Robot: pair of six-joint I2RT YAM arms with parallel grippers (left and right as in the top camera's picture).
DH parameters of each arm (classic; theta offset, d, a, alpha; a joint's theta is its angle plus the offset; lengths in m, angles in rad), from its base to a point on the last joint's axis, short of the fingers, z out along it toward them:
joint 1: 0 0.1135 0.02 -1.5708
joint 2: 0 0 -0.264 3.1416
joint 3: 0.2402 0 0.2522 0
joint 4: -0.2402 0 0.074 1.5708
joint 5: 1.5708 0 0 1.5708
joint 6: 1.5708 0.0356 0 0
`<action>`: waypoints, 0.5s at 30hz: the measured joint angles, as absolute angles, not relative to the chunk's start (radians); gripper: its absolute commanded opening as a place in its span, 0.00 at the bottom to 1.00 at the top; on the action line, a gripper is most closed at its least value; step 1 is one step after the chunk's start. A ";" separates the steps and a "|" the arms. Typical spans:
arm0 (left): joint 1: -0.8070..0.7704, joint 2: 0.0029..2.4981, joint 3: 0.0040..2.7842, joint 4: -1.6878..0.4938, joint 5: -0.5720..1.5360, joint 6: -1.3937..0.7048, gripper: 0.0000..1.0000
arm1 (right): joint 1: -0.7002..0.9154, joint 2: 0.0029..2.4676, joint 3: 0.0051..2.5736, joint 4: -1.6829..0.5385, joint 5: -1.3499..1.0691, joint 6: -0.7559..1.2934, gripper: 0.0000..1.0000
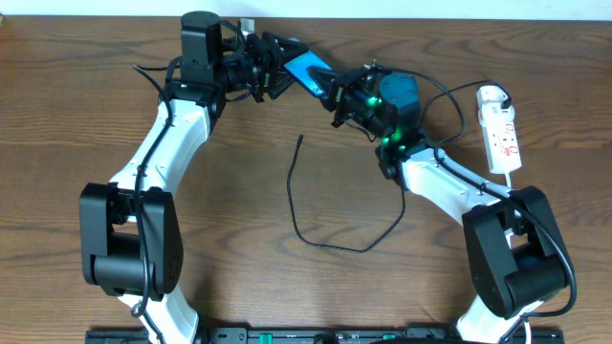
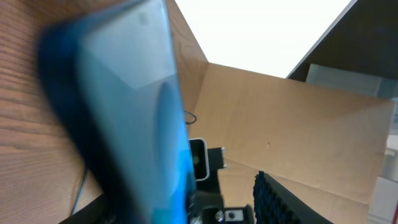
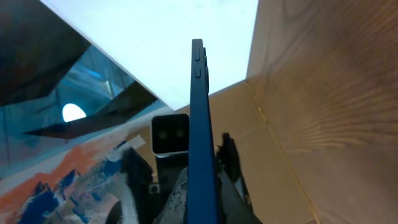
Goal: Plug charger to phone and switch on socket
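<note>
The phone [image 1: 308,69], bright blue, hangs tilted above the table between both arms. My right gripper [image 1: 337,93] is shut on its lower right end; in the right wrist view the phone [image 3: 200,118] stands edge-on between the jaws. My left gripper [image 1: 283,69] is open around its upper left end. In the left wrist view the blurred phone [image 2: 124,99] fills the left side, and a gap separates it from the ribbed finger [image 2: 283,199]. The charger [image 1: 295,196] lies looped on the table, with its tip [image 1: 299,139] free. The socket [image 1: 501,129] lies at the far right.
The socket's thick white cord [image 1: 513,177] runs down toward the right arm's base [image 1: 516,258]. A thin black cable [image 1: 457,88] arcs from the right wrist toward the socket's rounded end. The left arm's base [image 1: 219,334] stands at the lower left. The table's far edge [image 1: 430,11] is close behind the grippers.
</note>
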State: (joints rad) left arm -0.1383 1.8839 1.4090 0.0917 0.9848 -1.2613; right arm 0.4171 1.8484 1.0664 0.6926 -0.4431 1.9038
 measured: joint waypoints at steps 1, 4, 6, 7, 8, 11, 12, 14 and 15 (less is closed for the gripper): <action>-0.138 1.884 1.409 0.092 0.984 -1.262 0.55 | 0.422 1.848 1.066 0.692 -0.440 1.904 0.01; -0.138 1.884 1.409 0.091 0.976 -1.265 0.51 | 0.427 1.848 1.066 0.693 -0.434 1.904 0.01; -0.138 1.884 1.409 0.092 0.965 -1.269 0.49 | 0.427 1.849 1.066 0.692 -0.432 1.904 0.01; -0.138 1.884 1.409 0.091 0.960 -1.272 0.47 | 0.427 1.848 1.066 0.692 -0.431 1.904 0.01; -0.138 1.884 1.409 0.091 0.955 -1.275 0.46 | 0.427 1.848 1.066 0.692 -0.430 1.904 0.01; -0.138 1.884 1.409 0.089 0.939 -1.280 0.41 | 0.427 1.848 1.066 0.692 -0.430 1.904 0.01; -0.138 1.884 1.409 0.087 0.933 -1.281 0.40 | 0.427 1.848 1.066 0.692 -0.430 1.904 0.01; -0.138 1.884 1.409 0.084 0.919 -1.283 0.38 | 0.427 1.848 1.066 0.693 -0.430 1.904 0.01; -0.138 1.884 1.409 0.081 0.912 -1.283 0.36 | 0.427 1.848 1.066 0.692 -0.430 1.904 0.01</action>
State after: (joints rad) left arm -0.1383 1.8839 1.4090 0.0811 0.9119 -1.2827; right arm 0.4271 1.8484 1.0664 0.6922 -0.4305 1.9038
